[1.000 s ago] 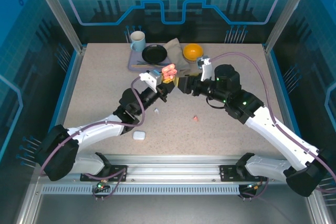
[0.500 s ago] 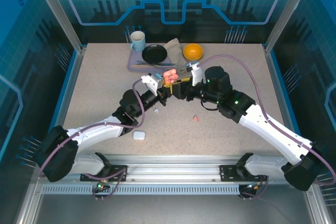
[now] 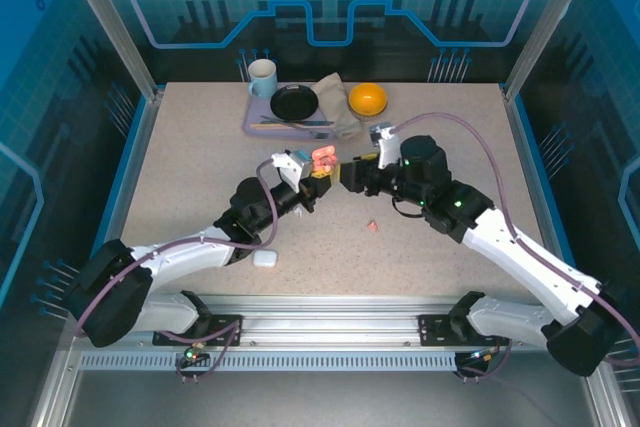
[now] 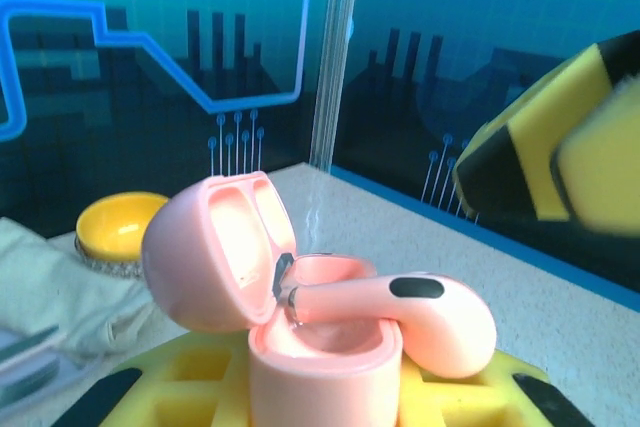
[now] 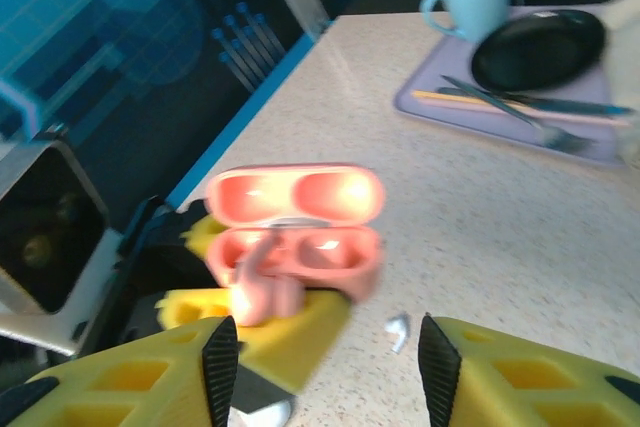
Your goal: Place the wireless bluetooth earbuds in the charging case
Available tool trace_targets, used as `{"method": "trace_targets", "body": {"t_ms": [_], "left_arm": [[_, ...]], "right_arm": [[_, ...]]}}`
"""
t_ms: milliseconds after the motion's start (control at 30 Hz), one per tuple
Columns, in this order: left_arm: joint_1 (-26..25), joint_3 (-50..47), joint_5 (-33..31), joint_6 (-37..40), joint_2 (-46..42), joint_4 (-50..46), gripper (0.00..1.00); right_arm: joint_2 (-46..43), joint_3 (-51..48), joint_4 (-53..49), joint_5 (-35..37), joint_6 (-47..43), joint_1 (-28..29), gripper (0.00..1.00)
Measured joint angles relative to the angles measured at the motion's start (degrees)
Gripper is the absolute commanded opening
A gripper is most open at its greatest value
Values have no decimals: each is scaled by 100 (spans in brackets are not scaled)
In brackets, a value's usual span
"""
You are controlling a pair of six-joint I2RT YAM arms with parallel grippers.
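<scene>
Pinching the base of the pink case [image 4: 322,372] between its yellow fingers, the left claw [image 3: 318,173] holds it upright with the lid swung back and open. A pink earbud [image 4: 425,315] lies across the case's mouth. Its stem reaches down into one well, while its rounded head hangs out over the rim — not seated.

The right claw [image 5: 328,367] faces the case from the other side with its fingers spread and nothing between them. It sits just beside the case without touching it. From the right wrist, case and earbud appear just beyond the two fingertips, a little toward the left one.

A white earbud [image 5: 398,328] lies on the speckled table [image 3: 200,167] close under the left claw. A second pink earbud [image 3: 372,226] lies on the table nearer the arm bases, below the right claw in the top view. A white case [image 3: 265,258], closed, rests beside the left arm near the front edge.

At the far side stands a lilac tray [image 3: 250,119] with a mug [image 3: 262,77], a black plate [image 3: 294,102] and cutlery — a folded cloth [image 3: 335,97] and an orange bowl [image 3: 367,99] lie next to it.
</scene>
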Motion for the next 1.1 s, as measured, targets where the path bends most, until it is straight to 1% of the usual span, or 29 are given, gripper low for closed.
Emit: {"method": "trace_targets", "body": {"t_ms": [133,200,433,633,900,1100], "left_arm": [[0,-337,-7,-96,0,-33,0],[-7,-468,-20,-136,0,-114,0],[-236,-732,-131,-280,0,-704,0],[-525,-697,-269,-540,173,-1403,0],[-918,-83,-494,-852,1163,-2483,0],[-966,343,-708,-992,1641,-2979,0]], "right_arm": [[-415,-673,31,70,479,-516,54],[-514,-973,35,109,664,-656,54],[-553,-1762,4,452,1167,-710,55],[-319,-1923,-83,817,1523,-713,55],[302,-1926,-118,984,1718,-715,54],[699,-1926,-129,975,1722,-715,54]]}}
